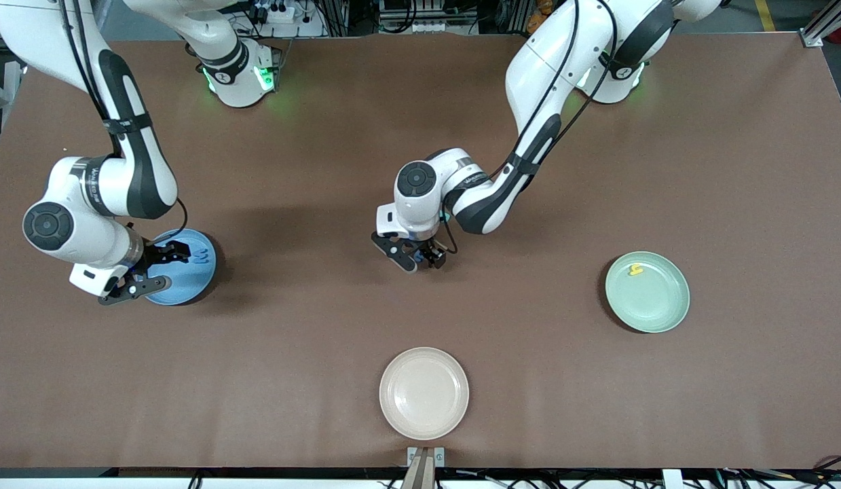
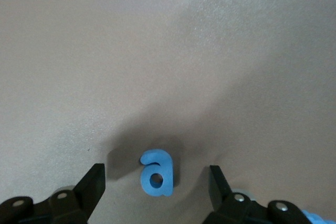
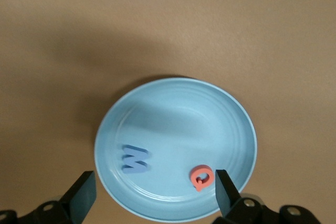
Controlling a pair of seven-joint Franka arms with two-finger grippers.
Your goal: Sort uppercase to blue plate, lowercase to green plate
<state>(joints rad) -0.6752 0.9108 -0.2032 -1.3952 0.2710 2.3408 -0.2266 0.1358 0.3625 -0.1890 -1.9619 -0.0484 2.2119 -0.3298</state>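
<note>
Your left claw [image 1: 415,258] is low over the middle of the brown desk [image 1: 311,326], and its two fingers [image 2: 92,186] stand open with the little blue a [image 2: 157,173] lying flat on the desk between them, touching neither one. There is bare room on each side of the letter inside the claw. Your right claw [image 1: 148,270] hangs over the blue plate [image 1: 193,282] at the right arm's end of the desk, fingers wide open and holding nothing. In that plate you can see the blue W [image 3: 135,159] and the red Q [image 3: 201,177], both lying close to the rim and apart from each other. The green plate [image 1: 647,299] sits at the left arm's end of the desk, with the yellow h [image 1: 636,269] in it near the rim. A cream-white plate [image 1: 423,392] lies close to the desk's edge nearest the front camera. All three plates are well apart, with lots of open brown desk between them.
</note>
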